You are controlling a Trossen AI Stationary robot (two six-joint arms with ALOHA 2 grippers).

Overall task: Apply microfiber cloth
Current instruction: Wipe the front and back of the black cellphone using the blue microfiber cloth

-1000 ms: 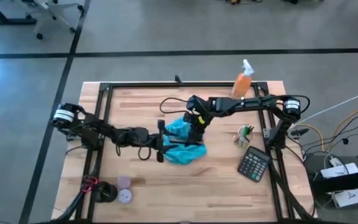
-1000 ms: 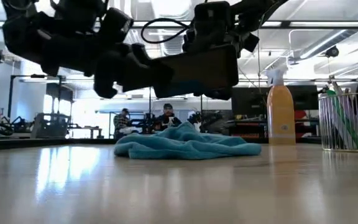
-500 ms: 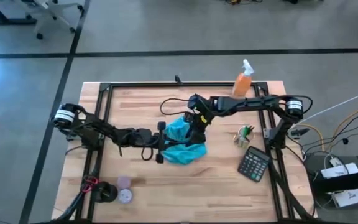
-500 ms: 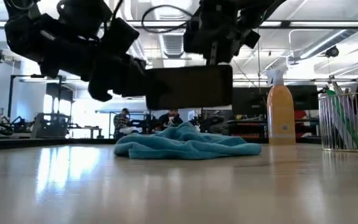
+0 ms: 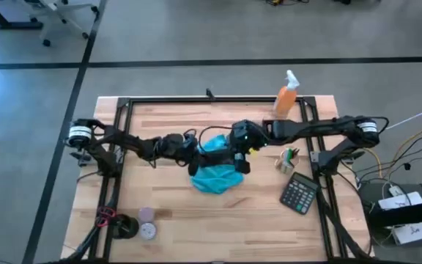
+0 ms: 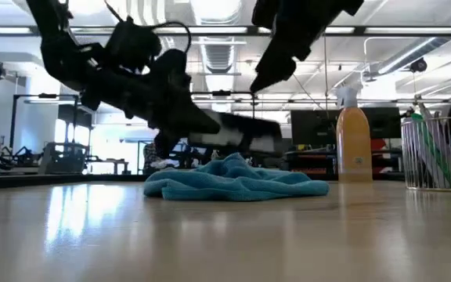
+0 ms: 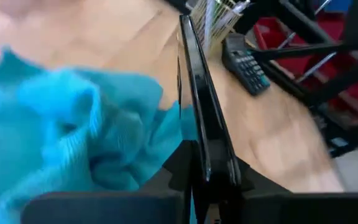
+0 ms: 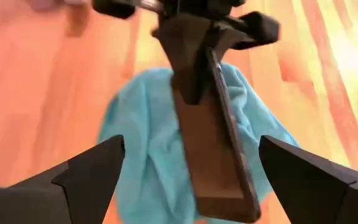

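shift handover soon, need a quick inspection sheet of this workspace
surface: wooden table, black frame rails along its edges.
job's things: microfiber cloth crumpled mid-table; black phone held above it.
clutter: orange spray bottle, mesh pen cup, calculator, small round items at the near left.
end effectors: left end effector shut on the phone's edge; right end effector open, over the cloth.
cables: black loop by the arms; loose wires off the table's right.
surroundings: grey floor; people and desks far behind in the low view.
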